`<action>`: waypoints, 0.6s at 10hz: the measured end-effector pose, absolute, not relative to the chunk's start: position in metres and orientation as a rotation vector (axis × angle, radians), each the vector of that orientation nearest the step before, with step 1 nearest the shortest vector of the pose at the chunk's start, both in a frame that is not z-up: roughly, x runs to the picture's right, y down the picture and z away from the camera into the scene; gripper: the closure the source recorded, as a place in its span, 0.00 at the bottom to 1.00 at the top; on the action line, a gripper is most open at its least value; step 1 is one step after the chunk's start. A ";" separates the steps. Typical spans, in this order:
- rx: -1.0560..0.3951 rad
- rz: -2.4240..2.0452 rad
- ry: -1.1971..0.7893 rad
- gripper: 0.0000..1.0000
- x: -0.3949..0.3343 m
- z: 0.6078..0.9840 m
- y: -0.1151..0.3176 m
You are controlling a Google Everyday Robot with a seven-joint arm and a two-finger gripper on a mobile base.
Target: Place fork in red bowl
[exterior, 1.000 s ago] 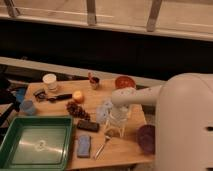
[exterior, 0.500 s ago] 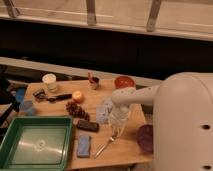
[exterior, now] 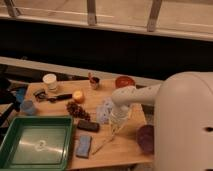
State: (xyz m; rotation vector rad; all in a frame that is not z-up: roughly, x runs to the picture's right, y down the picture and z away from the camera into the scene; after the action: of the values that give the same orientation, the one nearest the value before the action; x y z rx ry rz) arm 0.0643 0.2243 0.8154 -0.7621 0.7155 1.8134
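- The fork (exterior: 104, 144) lies slantwise on the bench (exterior: 127, 150), just beside the blue sponge (exterior: 84, 146).
- The gripper (exterior: 116, 128) sits low over the fork's upper end. Its fingers, wide a second ago, have closed narrow and appear to pinch it.
- We judge the grasp made. The carry to the red bowl (exterior: 124, 81), well apart, remains.

Clutter on a wooden table (exterior: 127, 152)
Green tray (exterior: 40, 119) at left, blue sponge (exterior: 83, 146) just beside it; dark purple bowl (exterior: 146, 138) near the right edge.

Table (exterior: 129, 146) — green tray (exterior: 35, 120), fork (exterior: 102, 146), red bowl (exterior: 124, 81) — hand (exterior: 116, 125) by fork.
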 end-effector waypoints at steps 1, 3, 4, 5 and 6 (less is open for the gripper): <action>-0.732 1.823 0.693 1.00 0.068 0.810 0.210; -0.669 1.838 0.651 1.00 0.075 0.803 0.182; -0.616 1.851 0.615 1.00 0.083 0.799 0.154; -0.583 1.859 0.598 1.00 0.090 0.798 0.135; -0.549 1.866 0.578 1.00 0.096 0.796 0.115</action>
State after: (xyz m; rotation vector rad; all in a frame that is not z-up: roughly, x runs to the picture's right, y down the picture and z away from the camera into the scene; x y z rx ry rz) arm 0.0964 0.1148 0.7961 -0.5493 0.5775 1.8656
